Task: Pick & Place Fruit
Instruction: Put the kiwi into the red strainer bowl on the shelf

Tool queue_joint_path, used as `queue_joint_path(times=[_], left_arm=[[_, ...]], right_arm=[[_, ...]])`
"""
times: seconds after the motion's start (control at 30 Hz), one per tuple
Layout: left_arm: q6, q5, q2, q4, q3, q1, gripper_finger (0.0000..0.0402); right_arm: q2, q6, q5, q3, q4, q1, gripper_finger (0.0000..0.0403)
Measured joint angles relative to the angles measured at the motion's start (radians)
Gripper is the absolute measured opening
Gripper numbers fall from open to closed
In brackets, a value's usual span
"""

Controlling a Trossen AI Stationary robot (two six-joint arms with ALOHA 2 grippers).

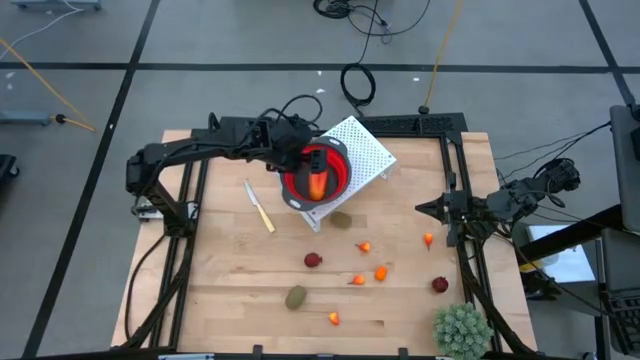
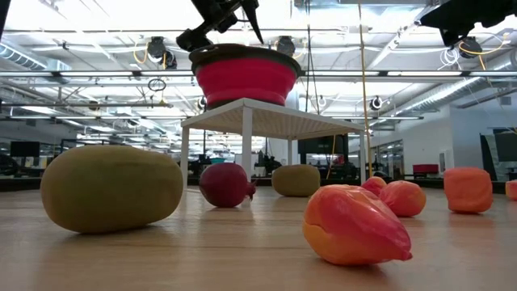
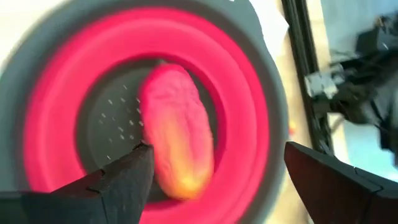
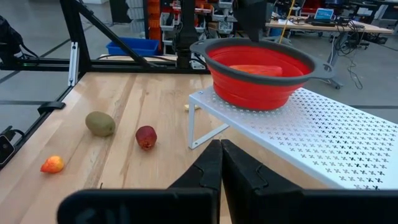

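Left gripper hangs wide open, empty, over red bowl on white rack, orange-red fruit dropped inside, more fruit pieces on table; right gripper parked closed at table edge.

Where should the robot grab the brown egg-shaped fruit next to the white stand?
Probably from straight above, fingers across the narrow middle of the olive-brown oval. It lies flat on the table, long side down, so the short width looks easiest to span. The left gripper is open over the red bowl, nearest it.
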Motion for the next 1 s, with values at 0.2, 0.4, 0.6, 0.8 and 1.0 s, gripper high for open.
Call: queue_joint_path(times=[0.2, 0.4, 0.6, 0.8, 1.0], left_arm=[[0.069, 0.109, -0.046, 0.030, 0.000, 0.008, 0.0350], [0.164, 0.033, -0.098, 0.062, 0.000, -0.087, 0.0353], [0.272, -0.052, -0.120, 0.055, 0.000, -0.216, 0.0352], [0.265, -0.053, -0.118, 0.054, 0.000, -0.343, 0.0358], [0.181, -0.145, -0.118, 0.054, 0.000, -0.471, 0.0352]], right_arm=[[0.000, 0.000, 0.000, 0.000, 0.000, 0.000, 0.0002], [0.000, -0.029, 0.000, 0.000, -0.005, 0.000, 0.0001], [0.000, -0.108, 0.000, 0.000, -0.010, 0.000, 0.0004], [0.000, -0.136, 0.000, 0.000, -0.010, 0.000, 0.0004], [0.000, -0.136, 0.000, 0.000, -0.010, 0.000, 0.0004]])
